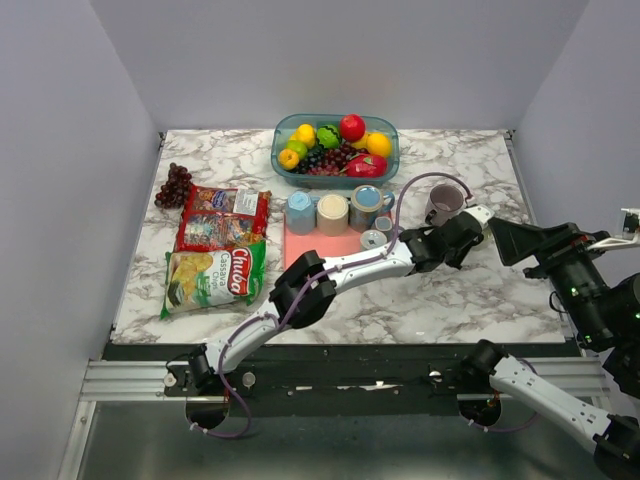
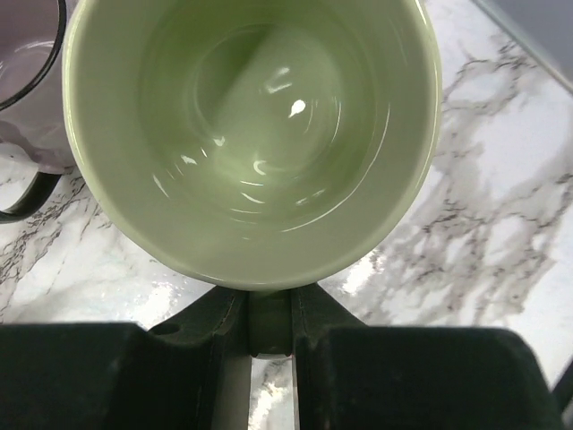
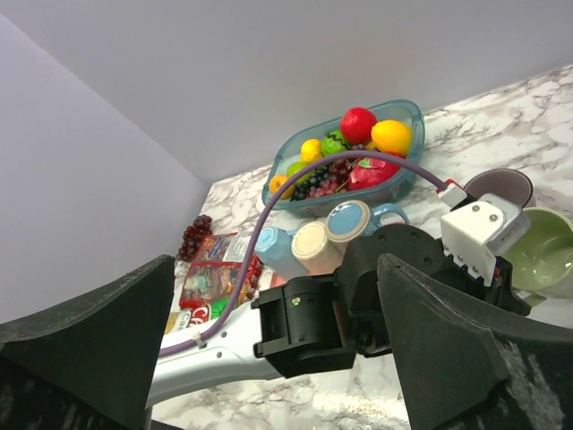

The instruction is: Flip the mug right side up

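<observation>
At three o'clock on the table [image 1: 470,300], the left gripper [image 2: 269,313] grips the tilted green mug [image 2: 251,134] by its handle. Next it likely needs to roll the mug upright, lower it, then release. The right gripper [image 3: 276,296] hangs spread wide.

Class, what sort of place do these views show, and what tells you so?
Probably a robot lab cell staged as a kitchen counter: the left arm and right arm rise from a metal rail, plain walls enclose the marble-patterned table, and a fruit bowl and snack bags sit as props.
</observation>
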`<action>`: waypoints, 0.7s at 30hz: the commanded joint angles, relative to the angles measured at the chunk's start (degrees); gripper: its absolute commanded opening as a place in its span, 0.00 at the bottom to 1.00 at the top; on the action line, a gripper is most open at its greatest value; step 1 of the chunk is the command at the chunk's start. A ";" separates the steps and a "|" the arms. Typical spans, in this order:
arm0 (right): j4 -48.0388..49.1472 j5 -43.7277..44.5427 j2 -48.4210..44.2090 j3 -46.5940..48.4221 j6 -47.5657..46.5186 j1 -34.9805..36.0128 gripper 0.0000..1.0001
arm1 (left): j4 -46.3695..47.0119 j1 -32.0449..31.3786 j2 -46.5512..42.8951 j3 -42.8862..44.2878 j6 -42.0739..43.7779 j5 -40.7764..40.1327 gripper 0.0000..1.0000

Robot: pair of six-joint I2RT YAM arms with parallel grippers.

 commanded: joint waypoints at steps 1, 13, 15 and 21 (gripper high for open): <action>-3.16 -1.75 -0.91 -1.83 1.34 0.06 1.00 | 6.37 0.21 0.88 3.80 2.04 -3.49 0.00; -3.16 -2.28 -0.65 -4.30 2.13 0.06 1.00 | 5.32 0.65 4.22 3.45 3.88 -6.21 0.00; -3.25 -2.10 -0.30 -4.21 1.96 0.06 1.00 | 4.61 0.74 4.66 3.36 4.15 -6.83 0.00; -2.64 -1.66 0.40 -4.12 1.87 0.06 1.00 | 2.15 0.91 5.36 3.19 4.94 -7.80 0.00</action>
